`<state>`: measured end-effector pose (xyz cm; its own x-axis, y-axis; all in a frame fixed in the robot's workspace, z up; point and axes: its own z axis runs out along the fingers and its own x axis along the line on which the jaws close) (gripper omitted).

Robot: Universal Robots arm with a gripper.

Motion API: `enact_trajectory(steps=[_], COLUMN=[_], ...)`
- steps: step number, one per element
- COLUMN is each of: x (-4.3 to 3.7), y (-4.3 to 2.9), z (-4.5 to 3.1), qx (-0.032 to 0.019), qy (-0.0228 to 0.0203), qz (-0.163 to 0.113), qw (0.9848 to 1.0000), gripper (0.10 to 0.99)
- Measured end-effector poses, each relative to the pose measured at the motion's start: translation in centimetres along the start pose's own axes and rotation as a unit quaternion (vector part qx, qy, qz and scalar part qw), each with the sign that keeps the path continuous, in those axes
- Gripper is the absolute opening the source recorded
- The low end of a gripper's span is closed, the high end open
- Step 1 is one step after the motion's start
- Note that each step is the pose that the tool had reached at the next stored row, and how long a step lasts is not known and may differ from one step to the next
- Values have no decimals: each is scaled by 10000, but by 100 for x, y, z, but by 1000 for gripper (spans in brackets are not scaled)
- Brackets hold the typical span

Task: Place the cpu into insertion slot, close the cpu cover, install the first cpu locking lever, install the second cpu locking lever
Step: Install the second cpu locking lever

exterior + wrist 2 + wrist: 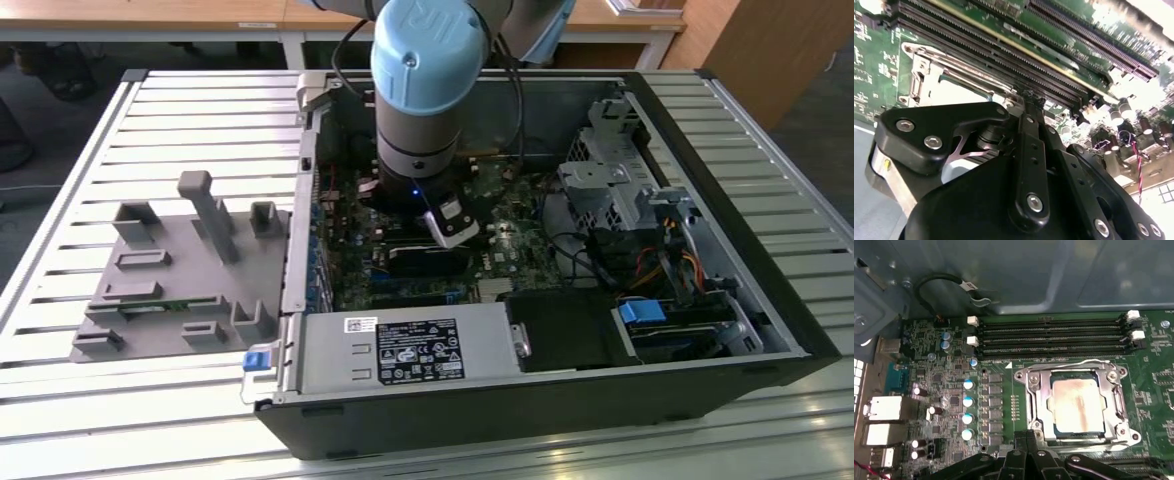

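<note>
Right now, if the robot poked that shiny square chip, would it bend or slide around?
Probably neither. The cpu looks like a flat metal-topped slab, so likely stiff. The cpu cover frames it inside the insertion slot, so it should stay put. Its smooth top may be slippery.

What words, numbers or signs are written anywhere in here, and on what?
Blue cap on the robot arm: UR logo.
Black power supply label: print too small to read.
White sticker beside it: too small to read.
White markings on the motherboard: too small to read.
Cable tag: no legible text.
</note>
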<state>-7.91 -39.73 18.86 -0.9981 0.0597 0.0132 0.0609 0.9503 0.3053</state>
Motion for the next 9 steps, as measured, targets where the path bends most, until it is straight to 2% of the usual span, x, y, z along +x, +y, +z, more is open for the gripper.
enact_trajectory(steps=[9], x=[10], y=[-3], z=[3], qx=[-4], qy=[-2], qz=[-1], qw=[10000], gripper=[106])
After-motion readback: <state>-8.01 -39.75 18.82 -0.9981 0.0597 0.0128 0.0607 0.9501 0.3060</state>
